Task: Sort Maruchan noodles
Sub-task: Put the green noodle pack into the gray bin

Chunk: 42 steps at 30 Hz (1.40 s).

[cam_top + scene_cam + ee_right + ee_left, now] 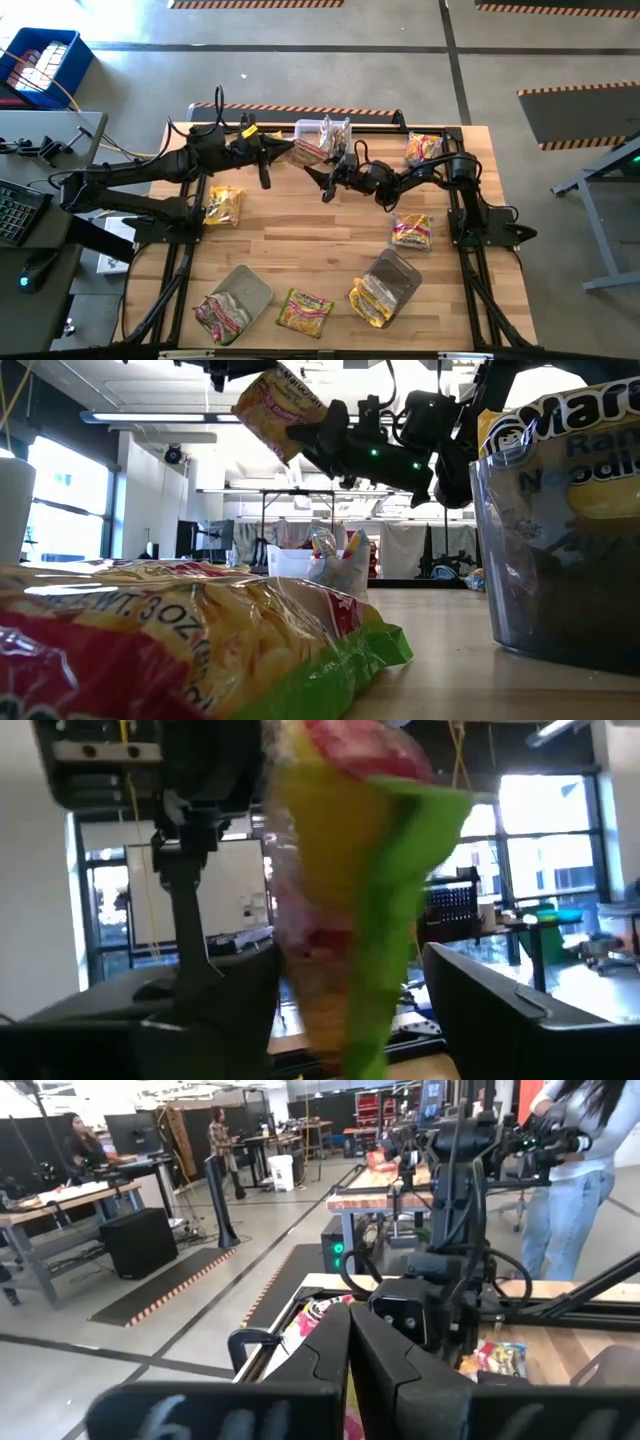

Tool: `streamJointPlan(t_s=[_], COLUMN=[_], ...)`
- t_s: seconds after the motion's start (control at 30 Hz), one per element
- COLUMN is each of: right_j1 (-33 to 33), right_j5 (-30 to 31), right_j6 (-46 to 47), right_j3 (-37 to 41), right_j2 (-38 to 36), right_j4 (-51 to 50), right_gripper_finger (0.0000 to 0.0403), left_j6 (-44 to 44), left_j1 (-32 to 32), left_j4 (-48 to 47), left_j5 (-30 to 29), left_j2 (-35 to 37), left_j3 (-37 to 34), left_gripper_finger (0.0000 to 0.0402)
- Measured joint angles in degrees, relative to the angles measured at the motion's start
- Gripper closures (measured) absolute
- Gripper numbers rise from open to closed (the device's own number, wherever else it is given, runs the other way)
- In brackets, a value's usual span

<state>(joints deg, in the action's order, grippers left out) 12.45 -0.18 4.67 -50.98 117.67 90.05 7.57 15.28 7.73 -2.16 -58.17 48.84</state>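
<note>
left fingers (282, 150) pinch a packet (303, 151); right fingers (322, 183) spread beside it, near a packet-filled tub (322, 135).

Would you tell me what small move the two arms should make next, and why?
Probably the right gripper should close on the ramen packet. The left gripper holds that packet shut, raised above the table's far edge, and the right wrist view shows it hanging between the right gripper's open fingers, so a handover looks ready.
</note>
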Motion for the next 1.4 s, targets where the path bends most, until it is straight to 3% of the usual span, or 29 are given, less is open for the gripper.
streamJointPlan(t_s=[0.57,0.87,1.07,1.23,1.4], right_j1=[-0.61,-0.76,-0.74,-0.76,-1.23], right_j5=[-2.37,-4.97,-7.38,-9.72,-9.73], right_j6=[-0.2,-0.18,-0.17,-0.98,-8.77], right_j3=[-1.95,-2.62,-2.6,-2.56,-3.55], right_j2=[0.0,0.0,-0.02,-3.02,-10.38], right_j4=[-0.07,-0.05,-0.43,-10.38,-34.25], right_gripper_finger=[0.0179,0.0273,0.0309,0.03,0.0303], left_j6=[-0.43,0.54,4.9,4.34,2.76], left_j1=[-0.04,-0.04,-0.19,-1.88,-6.0], left_j4=[0.07,0.08,-5.22,-15.66,-25.74], left_j5=[-0.31,-0.49,-3.42,-7.1,-10.36], left_j2=[-0.02,-0.02,2.23,7.22,11.44], left_j3=[0.0,-0.02,-0.04,-0.04,0.0], left_gripper_finger=[0.0401,0.0397,0.0357,0.0307,0.026])
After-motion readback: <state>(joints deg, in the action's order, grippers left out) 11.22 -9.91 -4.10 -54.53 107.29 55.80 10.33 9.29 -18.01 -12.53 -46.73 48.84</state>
